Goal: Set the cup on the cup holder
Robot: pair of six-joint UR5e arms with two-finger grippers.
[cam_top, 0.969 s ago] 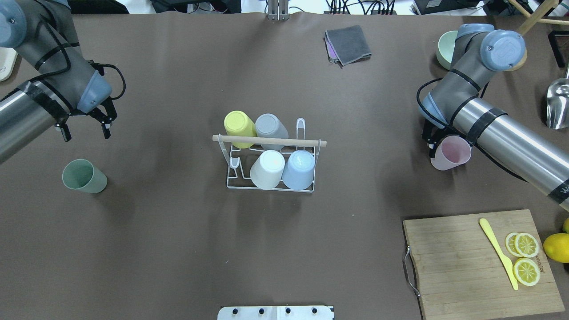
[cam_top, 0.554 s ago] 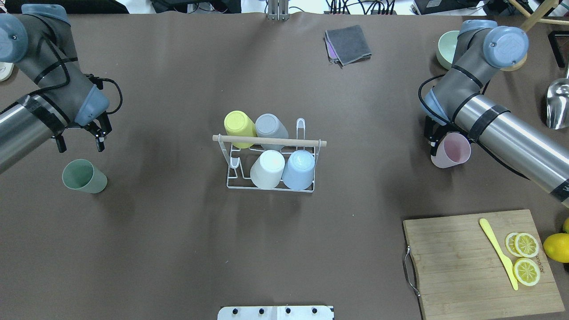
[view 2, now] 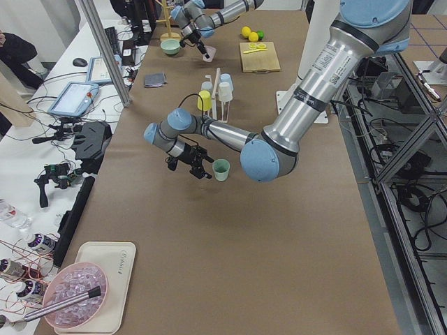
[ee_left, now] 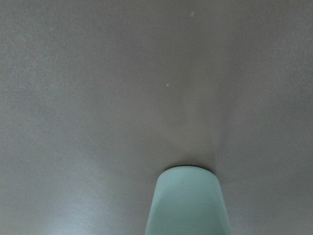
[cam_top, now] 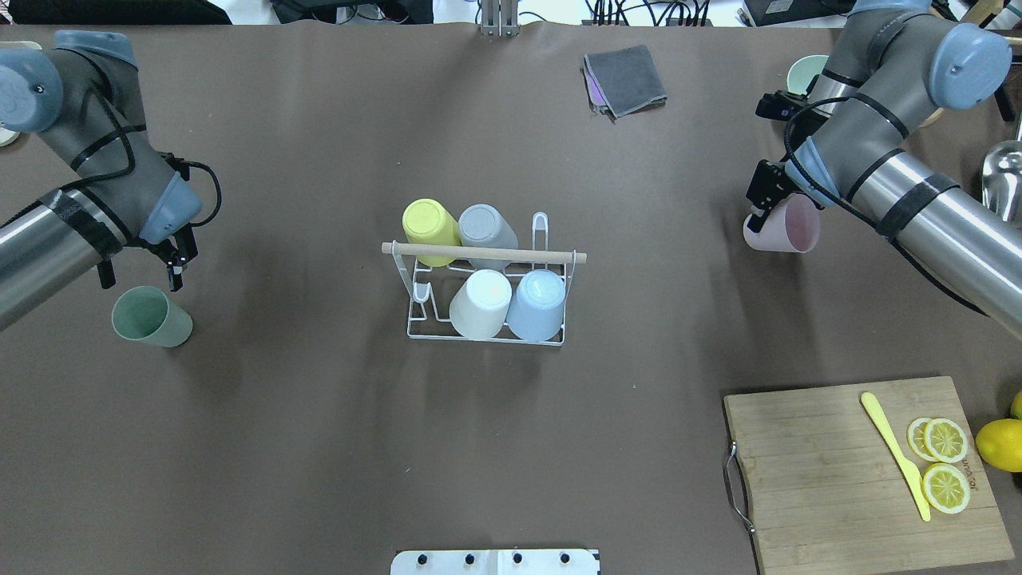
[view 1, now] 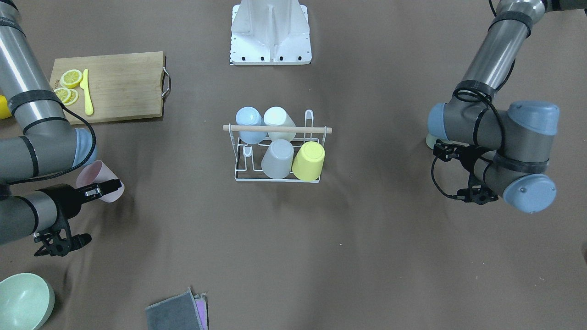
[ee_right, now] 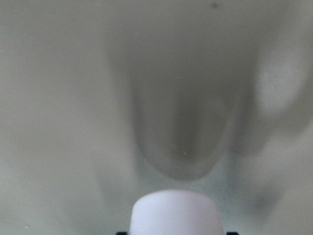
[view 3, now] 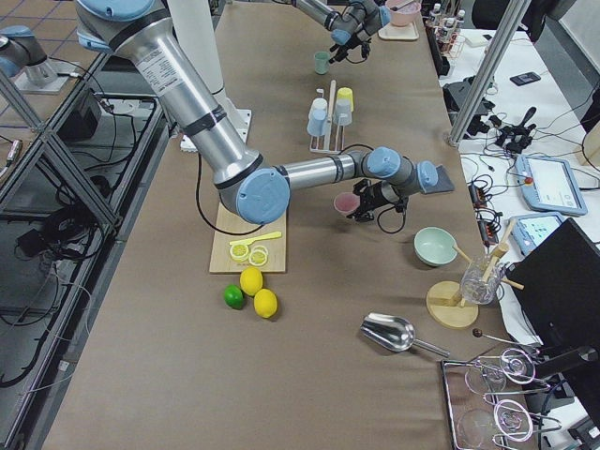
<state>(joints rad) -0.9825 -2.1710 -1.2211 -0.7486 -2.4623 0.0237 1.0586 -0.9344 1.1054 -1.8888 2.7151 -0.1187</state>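
Observation:
The white wire cup holder (cam_top: 415, 307) with a wooden rod (cam_top: 483, 254) stands mid-table and holds several upturned cups: yellow, grey, white and blue. It also shows in the front view (view 1: 238, 176). A green cup (cam_top: 152, 317) stands upright at the left. My left gripper (cam_top: 137, 275) is open just beyond the cup, apart from it. The left wrist view shows the green cup (ee_left: 188, 203) at its bottom edge. My right gripper (cam_top: 762, 214) is shut on a pink cup (cam_top: 786, 225), held tilted with its mouth toward the robot; the cup also shows in the front view (view 1: 94, 176).
A wooden cutting board (cam_top: 830, 471) with lemon slices and a yellow knife lies at the near right, with a whole lemon (cam_top: 1000, 444) beside it. A grey cloth (cam_top: 625, 80), a green bowl (cam_top: 798, 76) and a metal scoop (cam_top: 1002, 184) lie at the far side.
My left gripper has moved nearer to the green cup. My right gripper has carried the pink cup away from the robot and slightly toward the table's middle.

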